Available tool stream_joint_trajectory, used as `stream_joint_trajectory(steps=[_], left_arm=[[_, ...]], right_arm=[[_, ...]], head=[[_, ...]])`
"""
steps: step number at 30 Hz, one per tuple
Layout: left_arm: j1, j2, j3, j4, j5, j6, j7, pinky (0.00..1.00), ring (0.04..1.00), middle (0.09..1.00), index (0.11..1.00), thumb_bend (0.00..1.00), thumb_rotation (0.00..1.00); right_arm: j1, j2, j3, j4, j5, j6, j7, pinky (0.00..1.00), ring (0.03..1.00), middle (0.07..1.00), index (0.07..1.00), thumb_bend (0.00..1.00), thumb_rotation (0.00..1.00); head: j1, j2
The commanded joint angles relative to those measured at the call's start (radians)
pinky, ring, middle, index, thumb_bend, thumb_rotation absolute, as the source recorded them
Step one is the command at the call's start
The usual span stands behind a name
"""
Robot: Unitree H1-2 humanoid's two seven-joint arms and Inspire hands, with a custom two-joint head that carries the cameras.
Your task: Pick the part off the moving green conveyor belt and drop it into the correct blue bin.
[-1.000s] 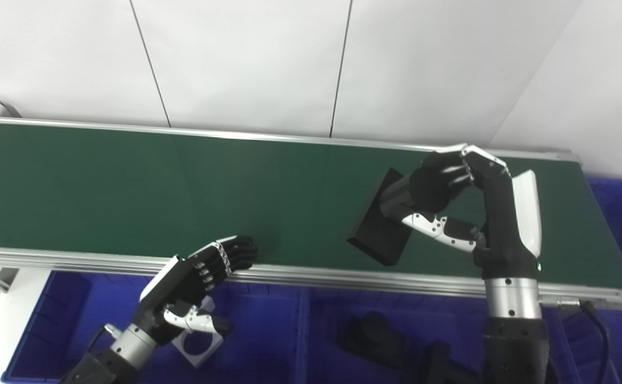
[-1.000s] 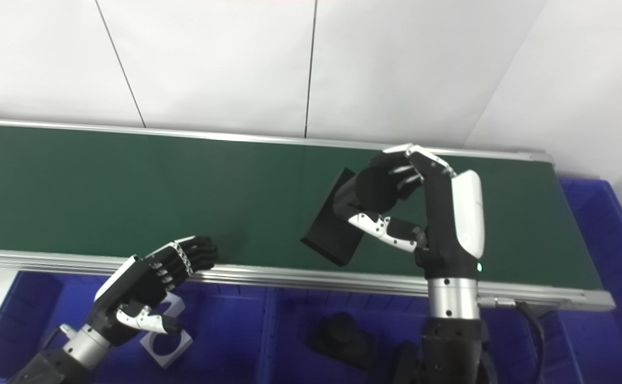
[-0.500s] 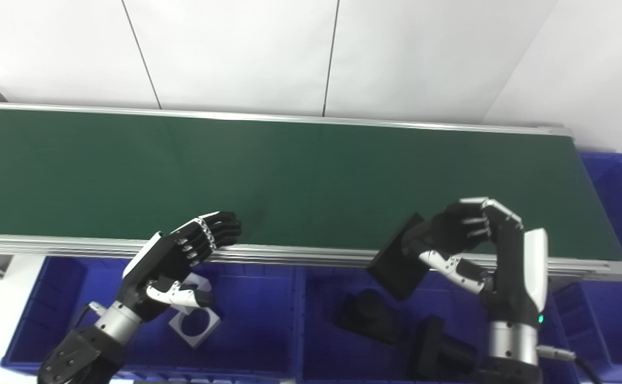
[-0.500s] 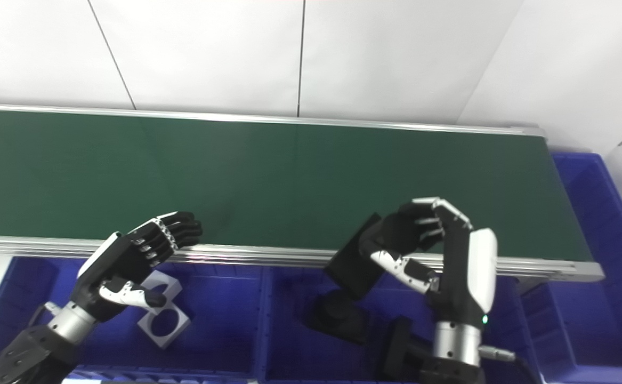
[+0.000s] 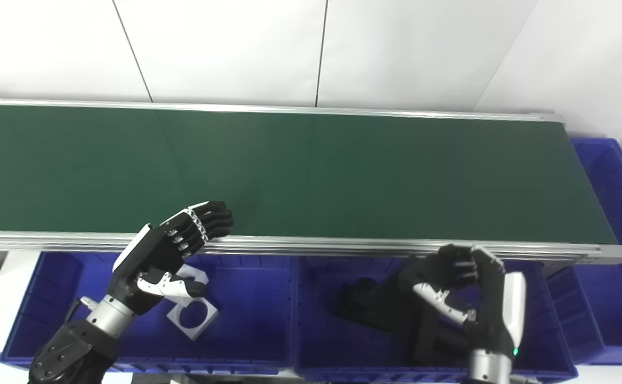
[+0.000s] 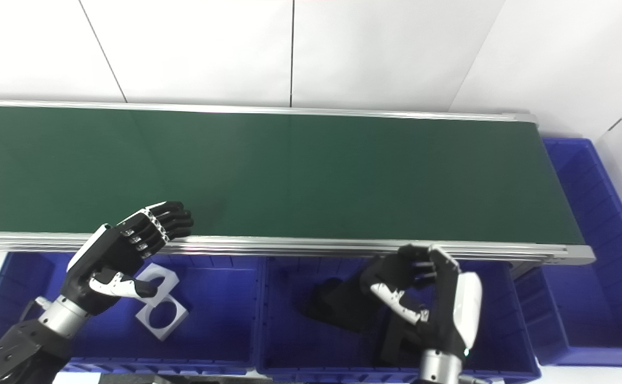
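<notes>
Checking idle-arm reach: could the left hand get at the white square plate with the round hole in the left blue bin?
Probably yes: left hand, open, hovers just above white plate; bin open-topped.

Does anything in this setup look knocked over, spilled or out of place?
Nothing stands out. The green conveyor belt carries nothing. Black parts lie in the middle blue bin, where the right hand holds one, and white parts lie in the left bin beneath the left hand.
</notes>
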Motion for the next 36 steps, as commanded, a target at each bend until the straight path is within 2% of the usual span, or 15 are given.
stream_joint_trajectory(steps=[1, 7, 10, 12, 14, 15, 16, 18, 19, 21, 24, 28, 31, 33, 36], left_arm=[[-0.008, 0.012, 0.01, -0.043, -0.02, 0.0, -0.005, 0.83, 0.826, 0.817, 0.808, 1.0, 0.18], [-0.004, 0.01, 0.011, -0.051, -0.02, 0.002, -0.006, 0.83, 0.823, 0.814, 0.807, 1.0, 0.17], [-0.003, 0.008, 0.011, -0.055, -0.018, 0.003, -0.004, 0.83, 0.821, 0.812, 0.805, 1.0, 0.17], [-0.003, 0.007, 0.01, -0.057, -0.016, 0.003, -0.002, 0.83, 0.822, 0.812, 0.805, 1.0, 0.17], [-0.003, 0.006, 0.01, -0.057, -0.015, 0.003, -0.001, 0.83, 0.823, 0.811, 0.803, 1.0, 0.17], [-0.003, 0.006, 0.009, -0.057, -0.016, 0.004, -0.001, 0.83, 0.824, 0.812, 0.803, 1.0, 0.16], [-0.003, 0.005, 0.009, -0.057, -0.017, 0.005, -0.002, 0.83, 0.825, 0.812, 0.803, 1.0, 0.16], [-0.003, 0.004, 0.009, -0.056, -0.019, 0.004, -0.003, 0.83, 0.825, 0.813, 0.803, 1.0, 0.16], [-0.003, 0.004, 0.009, -0.055, -0.018, 0.003, -0.003, 0.83, 0.826, 0.814, 0.803, 1.0, 0.16], [-0.002, 0.002, 0.008, -0.056, -0.017, 0.005, -0.001, 0.83, 0.827, 0.814, 0.803, 1.0, 0.17], [-0.001, 0.0, 0.007, -0.056, -0.013, 0.002, 0.0, 0.83, 0.826, 0.814, 0.804, 1.0, 0.17], [0.001, -0.002, 0.006, -0.056, -0.013, -0.003, -0.003, 0.84, 0.827, 0.816, 0.806, 1.0, 0.17], [0.004, -0.005, 0.006, -0.055, -0.01, -0.005, -0.001, 0.83, 0.828, 0.815, 0.804, 1.0, 0.18], [0.004, -0.005, 0.004, -0.052, -0.007, -0.009, -0.003, 0.84, 0.829, 0.815, 0.804, 1.0, 0.18], [0.005, -0.006, 0.0, -0.049, -0.002, -0.018, -0.007, 0.84, 0.832, 0.817, 0.806, 1.0, 0.18]], right_arm=[[0.0, 0.01, -0.009, 0.009, 0.024, -0.077, -0.039, 0.33, 0.452, 0.52, 0.498, 0.5, 0.0], [-0.01, 0.006, -0.012, 0.069, 0.045, -0.076, -0.056, 0.32, 0.445, 0.527, 0.497, 0.5, 0.0], [-0.009, -0.003, -0.006, 0.068, 0.064, -0.064, -0.034, 0.33, 0.454, 0.527, 0.5, 0.5, 0.0], [-0.004, -0.007, -0.001, 0.054, 0.086, -0.045, -0.008, 0.32, 0.445, 0.519, 0.536, 0.5, 0.0], [0.002, -0.01, 0.004, 0.034, 0.106, -0.02, 0.017, 0.41, 0.423, 0.509, 0.546, 0.51, 0.0], [0.005, -0.015, 0.007, 0.021, 0.121, -0.008, 0.039, 0.51, 0.576, 0.591, 0.699, 0.61, 0.02], [0.009, -0.024, 0.013, 0.006, 0.13, 0.008, 0.067, 0.58, 0.671, 0.713, 0.789, 0.69, 0.1], [0.014, -0.043, 0.023, -0.02, 0.138, 0.038, 0.119, 0.63, 0.736, 0.789, 0.848, 0.72, 0.18], [0.017, -0.053, 0.03, -0.038, 0.14, 0.059, 0.147, 0.69, 0.797, 0.848, 0.903, 0.75, 0.37], [0.021, -0.072, 0.046, -0.08, 0.137, 0.101, 0.197, 0.8, 0.883, 0.923, 0.966, 0.83, 0.66], [0.022, -0.086, 0.062, -0.118, 0.117, 0.133, 0.229, 0.85, 0.921, 0.957, 0.986, 0.88, 0.87], [0.023, -0.089, 0.068, -0.16, 0.149, 0.147, 0.26, 0.91, 0.953, 0.975, 0.992, 0.92, 0.99], [0.021, -0.079, 0.073, -0.204, 0.176, 0.135, 0.271, 0.92, 0.959, 0.985, 0.993, 0.86, 1.0], [0.015, -0.08, 0.081, -0.238, 0.171, 0.118, 0.277, 0.88, 0.932, 0.953, 0.977, 0.78, 1.0], [0.0, -0.08, 0.097, -0.296, 0.173, 0.106, 0.29, 0.87, 0.914, 0.923, 0.962, 0.77, 1.0]], head=[[0.004, 0.001], [0.009, 0.003], [0.013, 0.004], [0.014, 0.006], [0.014, 0.005], [0.014, 0.005], [0.015, 0.004], [0.016, 0.003], [0.016, 0.003], [0.02, 0.002], [0.025, 0.0], [0.032, -0.005], [0.039, -0.011], [0.045, -0.016], [0.056, -0.022]])
